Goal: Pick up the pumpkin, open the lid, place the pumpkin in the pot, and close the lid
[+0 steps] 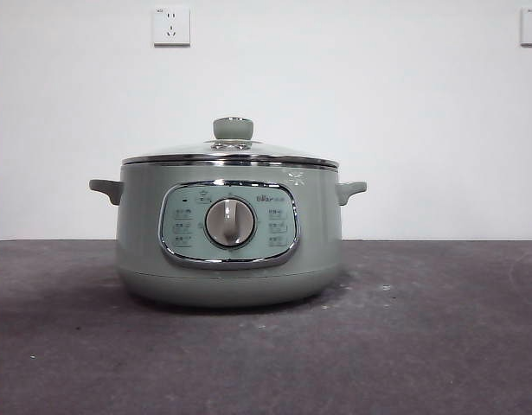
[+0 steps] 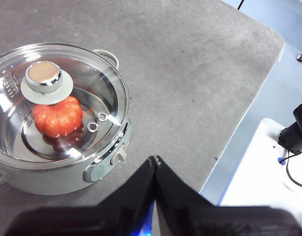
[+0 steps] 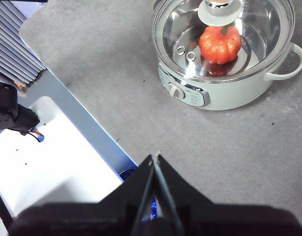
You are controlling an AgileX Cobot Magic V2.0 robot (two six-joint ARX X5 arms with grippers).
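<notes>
The sage-green pot (image 1: pixel 229 251) stands on the grey table with its dial facing the front view. The glass lid (image 1: pixel 231 156) with its green knob (image 1: pixel 233 129) sits closed on the pot. The orange pumpkin (image 2: pixel 57 117) lies inside the pot, seen through the lid in both wrist views (image 3: pixel 220 44). My left gripper (image 2: pixel 154 161) is shut and empty, held high above the table away from the pot (image 2: pixel 52 172). My right gripper (image 3: pixel 155 158) is shut and empty, also high and away from the pot (image 3: pixel 229 93). Neither gripper shows in the front view.
The grey table (image 1: pixel 439 346) ends at an edge near each arm (image 2: pixel 239 128) (image 3: pixel 77 93). White base plates with cables lie beyond the edges (image 2: pixel 259 182) (image 3: pixel 52 162). Two wall sockets (image 1: pixel 171 26) are on the white wall behind.
</notes>
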